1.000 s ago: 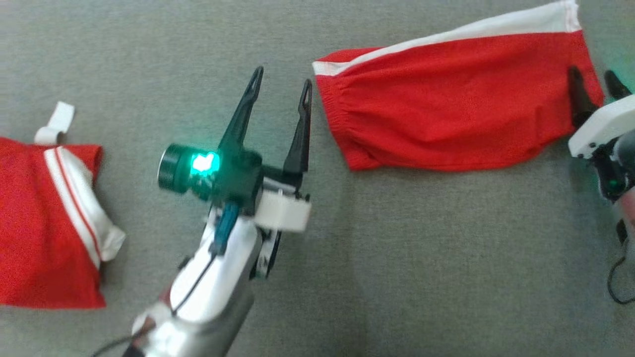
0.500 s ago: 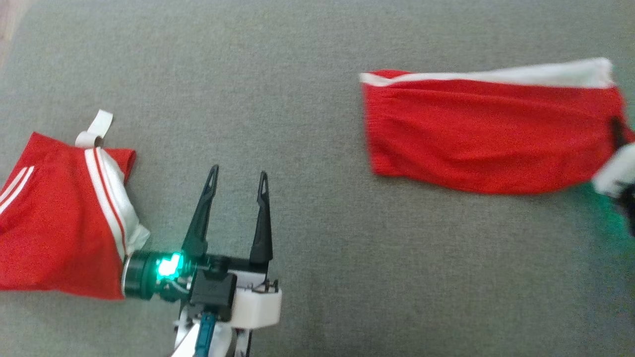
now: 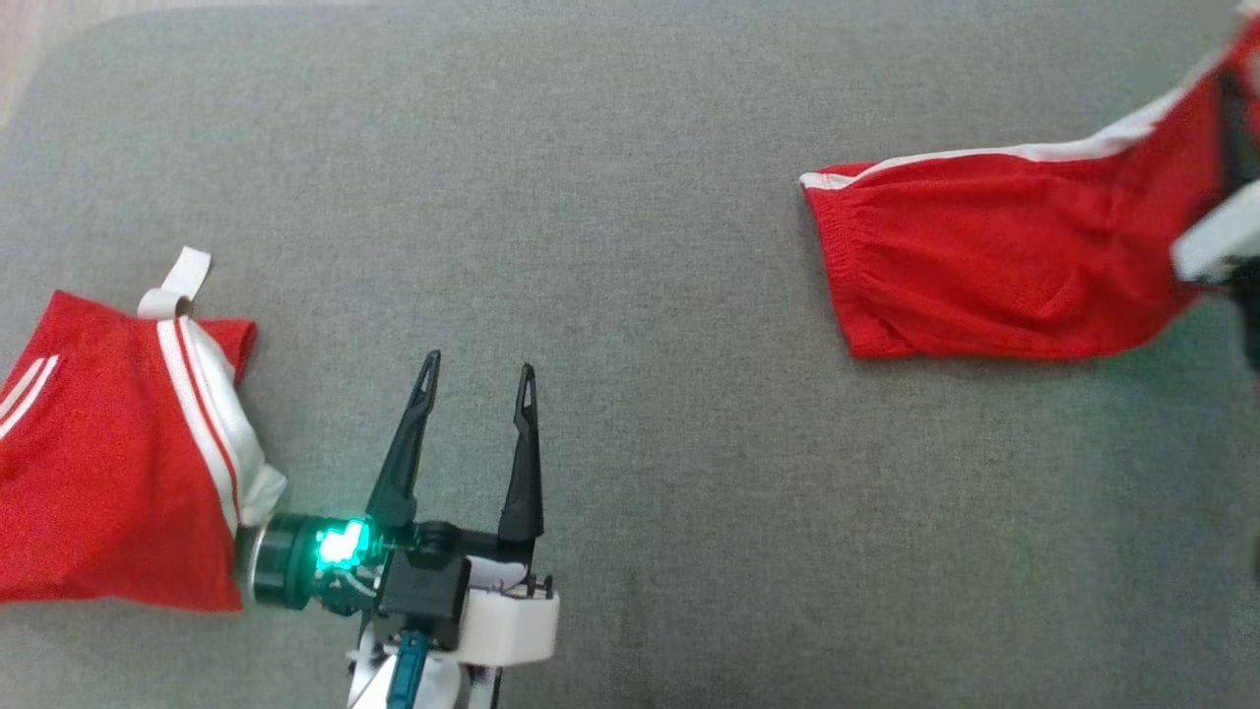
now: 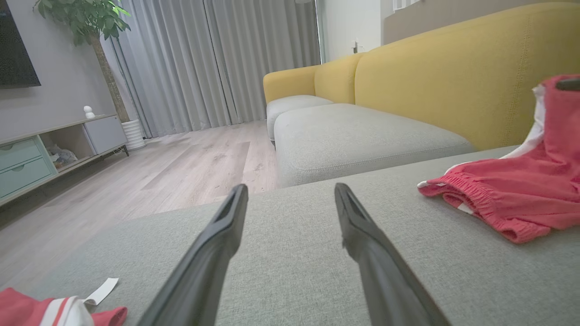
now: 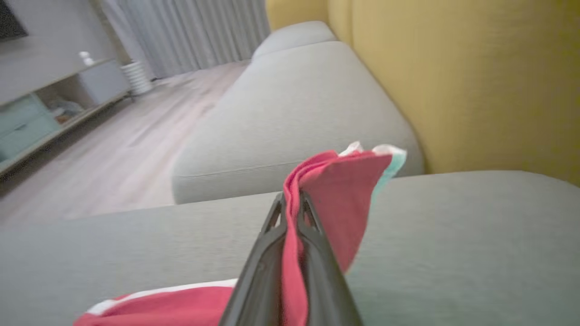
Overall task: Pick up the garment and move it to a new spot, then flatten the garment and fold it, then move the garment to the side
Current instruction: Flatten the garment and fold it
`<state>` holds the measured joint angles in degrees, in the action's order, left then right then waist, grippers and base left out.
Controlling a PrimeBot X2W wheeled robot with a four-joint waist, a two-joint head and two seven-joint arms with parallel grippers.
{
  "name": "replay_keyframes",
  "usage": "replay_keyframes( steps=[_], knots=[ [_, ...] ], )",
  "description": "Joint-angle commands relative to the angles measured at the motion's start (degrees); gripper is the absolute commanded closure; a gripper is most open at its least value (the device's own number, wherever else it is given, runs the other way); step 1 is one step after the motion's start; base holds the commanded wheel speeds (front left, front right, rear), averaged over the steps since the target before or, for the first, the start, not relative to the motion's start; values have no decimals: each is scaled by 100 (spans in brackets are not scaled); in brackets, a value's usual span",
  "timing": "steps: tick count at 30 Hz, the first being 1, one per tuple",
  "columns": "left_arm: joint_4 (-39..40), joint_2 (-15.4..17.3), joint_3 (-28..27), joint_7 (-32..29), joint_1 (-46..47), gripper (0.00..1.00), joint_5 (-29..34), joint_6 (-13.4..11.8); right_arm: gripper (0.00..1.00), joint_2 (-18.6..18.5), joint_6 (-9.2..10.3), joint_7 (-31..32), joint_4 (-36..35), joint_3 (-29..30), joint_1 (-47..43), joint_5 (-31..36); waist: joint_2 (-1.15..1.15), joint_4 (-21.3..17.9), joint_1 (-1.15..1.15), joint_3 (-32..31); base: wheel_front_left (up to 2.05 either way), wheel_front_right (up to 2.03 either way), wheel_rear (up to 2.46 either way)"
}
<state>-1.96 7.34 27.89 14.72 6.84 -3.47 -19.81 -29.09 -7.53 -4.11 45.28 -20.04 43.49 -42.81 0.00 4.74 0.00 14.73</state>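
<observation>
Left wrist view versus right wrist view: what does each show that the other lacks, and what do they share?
Left wrist view, not the right: the open left gripper, and a second red garment with white stripes at lower left. Right wrist view, not the left: the right gripper shut on a raised fold of the red, white-trimmed garment. Shared: that garment, the grey cushion, the yellow sofa back, grey curtains, wooden floor.

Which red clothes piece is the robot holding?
The red garment on the robot's right: the right gripper has its jaws shut on one end. The striped red garment on the left lies ungripped beside the open left gripper.
</observation>
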Motion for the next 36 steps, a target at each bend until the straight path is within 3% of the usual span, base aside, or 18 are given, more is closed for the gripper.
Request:
replay_keyframes(
  steps=[1, 5, 9, 10, 11, 16, 20, 26, 36],
  knots=[
    [144, -6, -183, 28, 78, 0, 47, 12, 100, -9, 4, 21, -292, -112, -145, -27, 0, 16, 0, -33, 0, 0, 0],
    [83, -47, -178, 28, 50, 0, 27, 88, 100, 358, 4, 223, -1192, -359, -531, -22, 0, 118, 0, -121, 0, 0, 0],
    [44, -98, -206, 28, 22, 0, 6, 126, 100, 964, 4, 406, -1772, -540, -1024, 76, 0, 232, 0, -188, 0, 0, 0],
    [38, -112, -213, 28, 13, 0, 3, 130, 71, 1144, 4, 428, -1847, -543, -1151, 111, 0, 252, 0, -207, 0, 0, 0],
    [32, -124, -216, 28, 1, 0, 1, 138, 0, 1309, 4, 386, -1931, -540, -1262, 181, 0, 271, 0, -232, 0, 0, 0],
    [51, -186, -259, 28, -98, 0, -20, 151, 0, 1744, 4, -193, -2390, -18, -1772, 459, 0, 322, 0, -448, 0, 0, 0],
    [135, -197, -445, 28, -372, 0, -93, 117, 0, 1548, 4, -657, -2913, 554, -2421, 957, 0, 196, 0, -776, 0, 0, 0],
    [171, -167, -671, 28, -906, 0, -216, 172, 0, 1415, 4, -1047, -3253, 877, -3509, 1369, 0, 25, 0, -1322, 0, 0, 0],
    [190, -90, -911, 28, -1658, 0, -179, 409, 0, 2100, 4, -1087, -3404, 1325, -4981, 2820, 0, -89, 0, -1927, 0, 0, 0]
  ],
)
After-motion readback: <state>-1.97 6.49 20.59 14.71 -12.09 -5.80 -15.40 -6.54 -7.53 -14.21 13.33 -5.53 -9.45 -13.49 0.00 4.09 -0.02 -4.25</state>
